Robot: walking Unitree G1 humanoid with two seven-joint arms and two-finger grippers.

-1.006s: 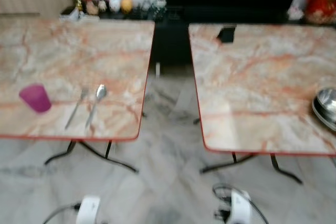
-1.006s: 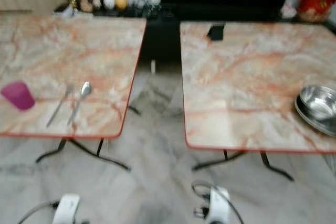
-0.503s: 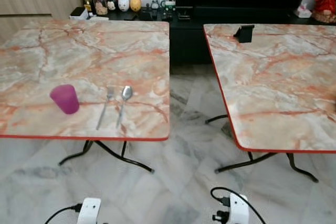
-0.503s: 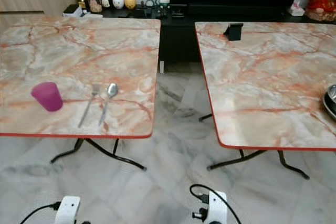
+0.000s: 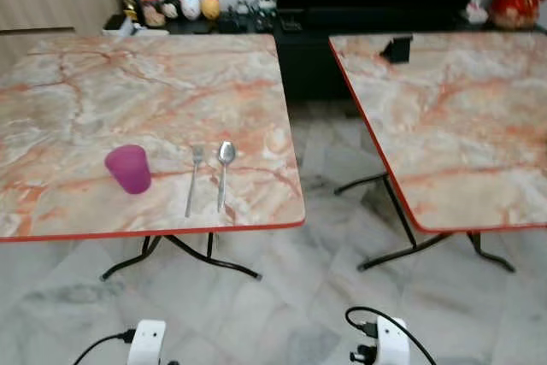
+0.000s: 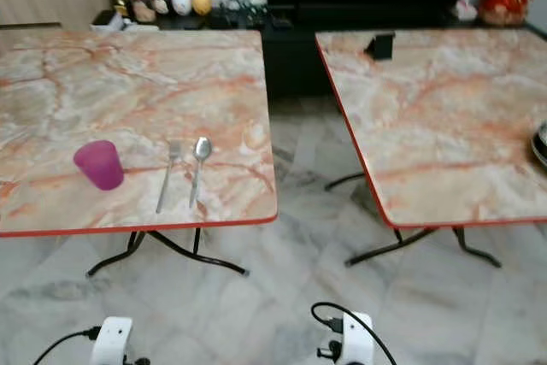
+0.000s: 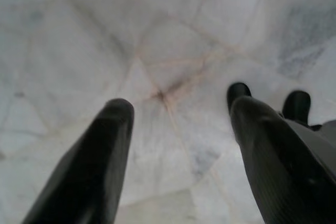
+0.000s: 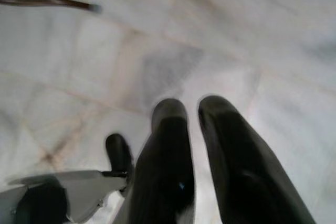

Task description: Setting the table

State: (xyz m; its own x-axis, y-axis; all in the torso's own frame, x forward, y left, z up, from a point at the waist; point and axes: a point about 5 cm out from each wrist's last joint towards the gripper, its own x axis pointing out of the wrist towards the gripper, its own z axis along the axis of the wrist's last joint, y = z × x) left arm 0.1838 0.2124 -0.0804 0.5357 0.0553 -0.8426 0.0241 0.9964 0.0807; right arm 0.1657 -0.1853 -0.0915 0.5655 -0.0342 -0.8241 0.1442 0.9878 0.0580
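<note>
A purple cup (image 5: 128, 168) stands on the left marble table (image 5: 102, 91) near its front edge. A fork (image 5: 193, 179) and a spoon (image 5: 224, 172) lie side by side just right of the cup. At the right edge of the right table (image 6: 444, 117), a sliver of a steel bowl (image 6: 540, 144) shows. Both arms hang low over the floor, in front of the tables. My left gripper (image 7: 181, 107) is open with nothing between its fingers. My right gripper (image 8: 191, 107) is shut and holds nothing.
A gap of marble floor (image 5: 329, 237) runs between the two tables, which stand on thin black legs (image 5: 214, 262). A small black stand (image 5: 397, 47) sits at the right table's far corner. A dark cabinet with jars and figurines (image 5: 184, 8) lines the back wall.
The whole picture has slid right, so the camera has turned left. The bowl has slipped to the frame's edge. Cup, fork and spoon lie as before, and both arms still hang.
</note>
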